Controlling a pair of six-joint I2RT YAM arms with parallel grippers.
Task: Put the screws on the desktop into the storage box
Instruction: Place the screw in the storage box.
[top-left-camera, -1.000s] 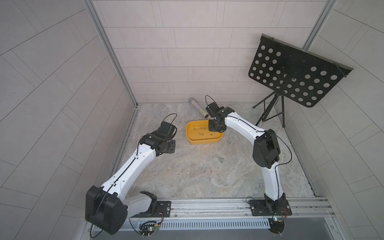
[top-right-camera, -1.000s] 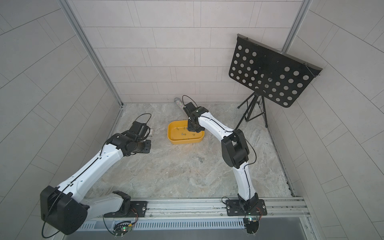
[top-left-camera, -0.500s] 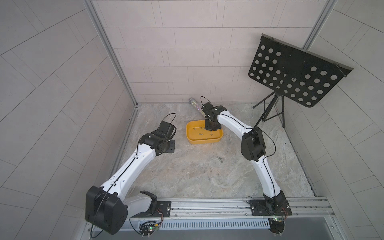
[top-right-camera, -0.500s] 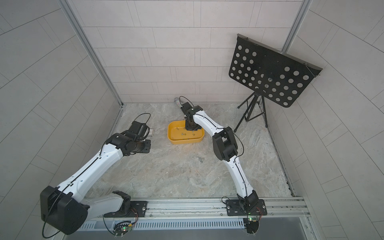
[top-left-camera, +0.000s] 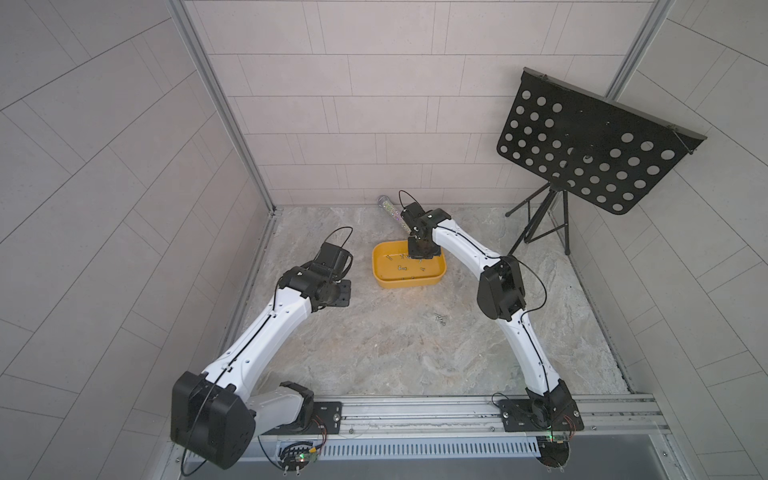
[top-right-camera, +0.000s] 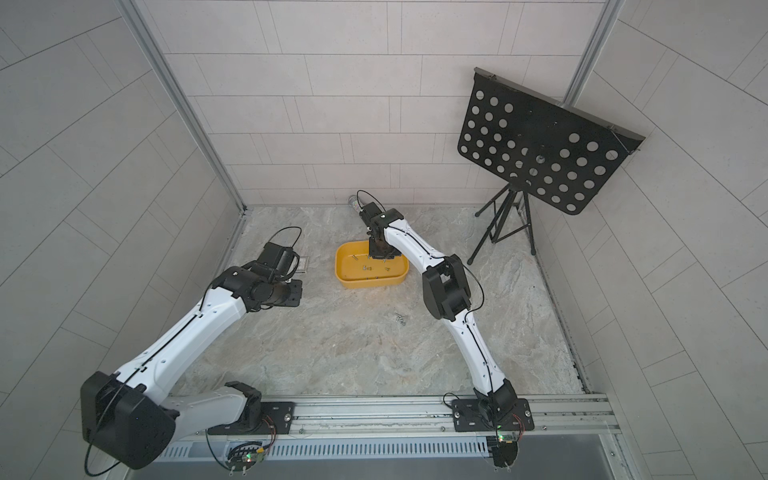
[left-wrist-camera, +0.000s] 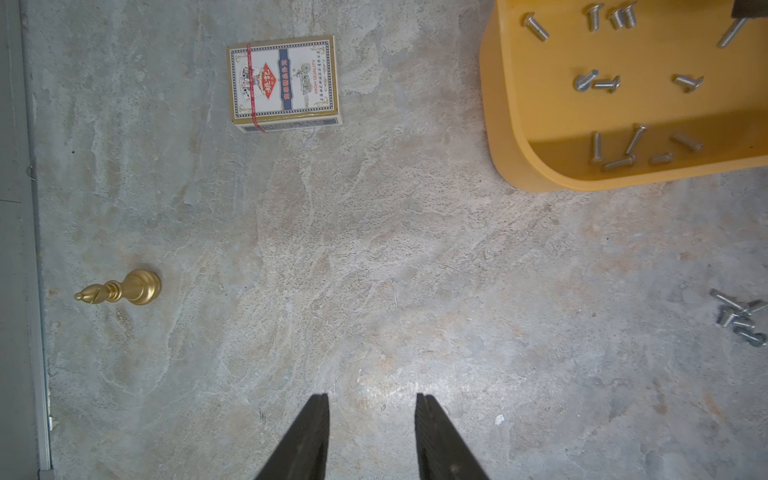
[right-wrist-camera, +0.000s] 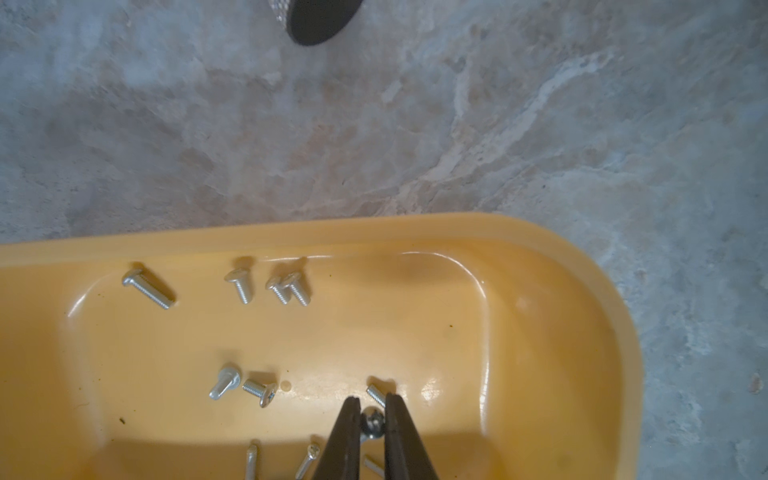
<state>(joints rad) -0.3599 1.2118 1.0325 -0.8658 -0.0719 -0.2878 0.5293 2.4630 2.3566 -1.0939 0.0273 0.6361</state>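
Right wrist view: my right pincer (right-wrist-camera: 372, 398) grips a screw (right-wrist-camera: 371, 422) over the box (right-wrist-camera: 415, 224); next, I should release it. Left pincer (left-wrist-camera: 372, 397) stands open.

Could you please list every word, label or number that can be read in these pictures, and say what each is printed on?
"HIGH QUALITY": red, set sideways on the face of the card box, left wrist view.
"姚记": apparently, in white on that box's red diamond.
Characters on the box's blue band and the print on its side edge: too small to read.
In both top views the box is too small to read.
Storage box and music stand: no text visible.
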